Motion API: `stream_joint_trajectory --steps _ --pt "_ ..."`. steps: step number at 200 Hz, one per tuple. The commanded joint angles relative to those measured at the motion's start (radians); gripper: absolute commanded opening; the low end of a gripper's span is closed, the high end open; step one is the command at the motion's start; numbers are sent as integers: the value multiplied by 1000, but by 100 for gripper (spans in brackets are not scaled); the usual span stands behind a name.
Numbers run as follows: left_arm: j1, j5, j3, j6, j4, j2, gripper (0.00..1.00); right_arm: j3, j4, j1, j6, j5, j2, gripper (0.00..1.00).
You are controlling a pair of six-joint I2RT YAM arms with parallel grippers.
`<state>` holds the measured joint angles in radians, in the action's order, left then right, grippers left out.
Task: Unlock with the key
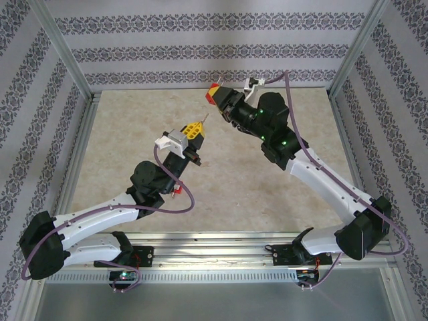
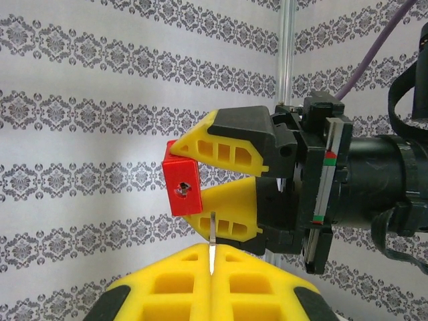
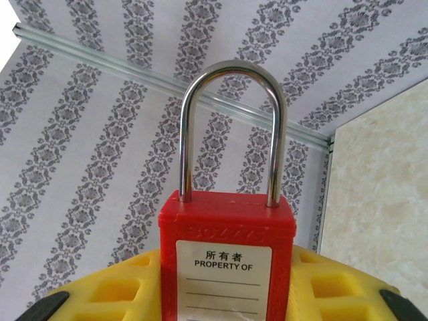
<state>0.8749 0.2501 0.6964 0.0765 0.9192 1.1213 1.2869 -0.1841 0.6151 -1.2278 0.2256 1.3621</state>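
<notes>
Beige marbled tabletop [image 1: 134, 127]; damask walls [image 1: 200, 50]; padlock [image 3: 227, 221] gripped

One red padlock [image 3: 227, 257], one key [image 2: 212, 239], two hands: left hand [image 1: 193, 128], right hand [image 2: 204, 182].

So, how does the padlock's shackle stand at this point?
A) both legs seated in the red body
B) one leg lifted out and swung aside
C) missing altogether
A: in the right wrist view both legs of the shackle run down into the top of the padlock.
</notes>
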Motion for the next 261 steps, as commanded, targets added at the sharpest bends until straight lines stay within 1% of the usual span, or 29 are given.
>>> stream_joint_trajectory --steps 1,28,72,110,168,242,261 --pt "-9 23 29 -46 -11 -12 0 -21 -35 22 21 -9 -11 2" --pt "-21 31 23 -63 -23 -27 0 -24 -11 41 39 -23 -15 2" --pt "-47 50 5 -109 -37 -44 0 -49 -34 48 37 -25 -18 1" --pt "-66 37 5 -152 -63 -50 0 -52 -38 54 43 -19 -18 1" --pt "-70 30 0 -202 -111 -41 0 -34 -37 62 54 -20 -15 1" --pt "-71 -12 3 -199 -117 -45 0 -31 -28 68 66 -34 -6 1" --pt "-71 -1 -5 -204 -115 -46 0 -28 -36 65 62 -32 -2 0"
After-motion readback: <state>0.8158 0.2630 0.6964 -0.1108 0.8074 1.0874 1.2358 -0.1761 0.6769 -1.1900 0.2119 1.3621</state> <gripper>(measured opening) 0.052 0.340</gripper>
